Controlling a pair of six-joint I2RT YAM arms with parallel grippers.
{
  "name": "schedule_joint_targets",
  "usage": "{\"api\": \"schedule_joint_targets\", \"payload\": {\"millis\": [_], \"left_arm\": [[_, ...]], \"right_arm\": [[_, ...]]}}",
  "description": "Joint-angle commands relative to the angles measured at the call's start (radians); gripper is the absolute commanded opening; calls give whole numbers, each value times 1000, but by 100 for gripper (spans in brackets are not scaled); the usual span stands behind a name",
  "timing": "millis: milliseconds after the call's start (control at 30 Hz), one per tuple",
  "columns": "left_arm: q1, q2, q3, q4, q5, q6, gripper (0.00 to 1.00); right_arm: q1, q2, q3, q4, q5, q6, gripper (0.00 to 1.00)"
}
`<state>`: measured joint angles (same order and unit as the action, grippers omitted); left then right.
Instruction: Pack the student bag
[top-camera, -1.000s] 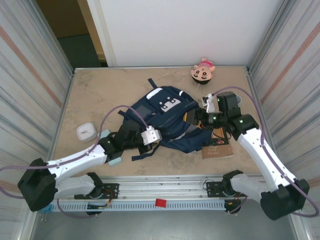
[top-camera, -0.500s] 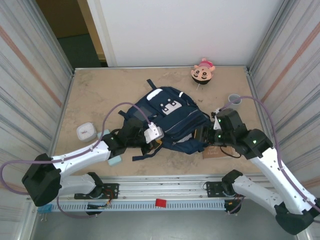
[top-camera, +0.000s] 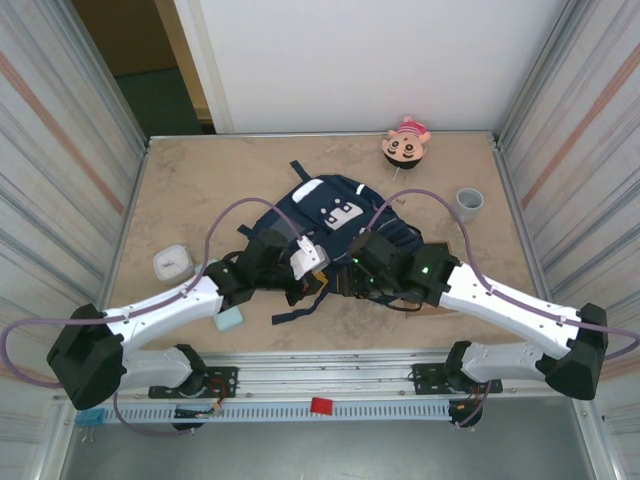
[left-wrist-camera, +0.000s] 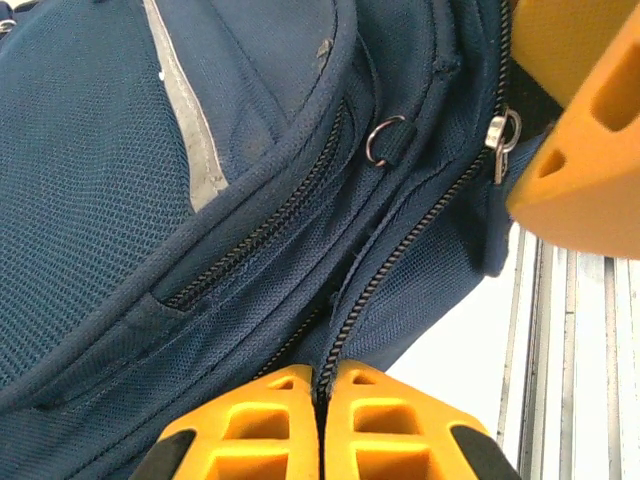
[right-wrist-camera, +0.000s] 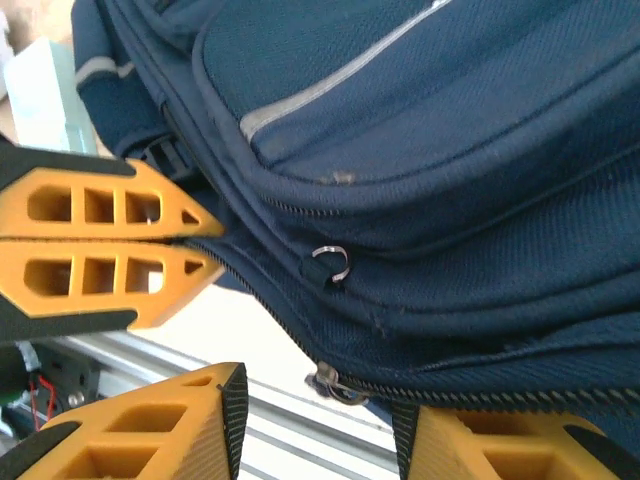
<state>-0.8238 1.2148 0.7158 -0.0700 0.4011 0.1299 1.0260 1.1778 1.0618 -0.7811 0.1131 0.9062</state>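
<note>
1. Student bag (top-camera: 340, 222) lies mid-table just beyond both arms, with its near edge between the two grippers.
2. Nearest us, a pale teal block (top-camera: 230, 318) sits just beside the left arm (top-camera: 160, 315). A white case (top-camera: 172, 263) lies a little farther off to the left, apart from the bag.
3. Past the bag, a grey cup (top-camera: 468, 203) stands upright on the right, and a doll's head (top-camera: 405, 144) rests near the back wall.
4. We cannot see inside the bag or the cup.
5. Left gripper (left-wrist-camera: 320, 378) is pressed fully together, pinching the bag's zip seam at the near edge.
6. Right gripper (right-wrist-camera: 322, 405) stands partly apart, its jaws on either side of a metal zip pull (right-wrist-camera: 335, 385), and we see nothing clamped between them.
</note>
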Motion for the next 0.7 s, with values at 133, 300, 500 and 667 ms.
{"api": "schedule_joint_targets", "payload": {"millis": [133,300,500,667], "left_arm": [[-1,-47,47,32,60,-20,0],[-1,-64,40,40,53,-21,0],[0,-63,40,26,36,-4,0],[6,-70,42,-19,25,29,0]], "right_arm": [[-27,43,9,-9,176,60,28],[-58,47,-1,-36,163,48,19],[-75,51,5,-84,160,39,2],[-107,48,15,-166,186,20,0]]}}
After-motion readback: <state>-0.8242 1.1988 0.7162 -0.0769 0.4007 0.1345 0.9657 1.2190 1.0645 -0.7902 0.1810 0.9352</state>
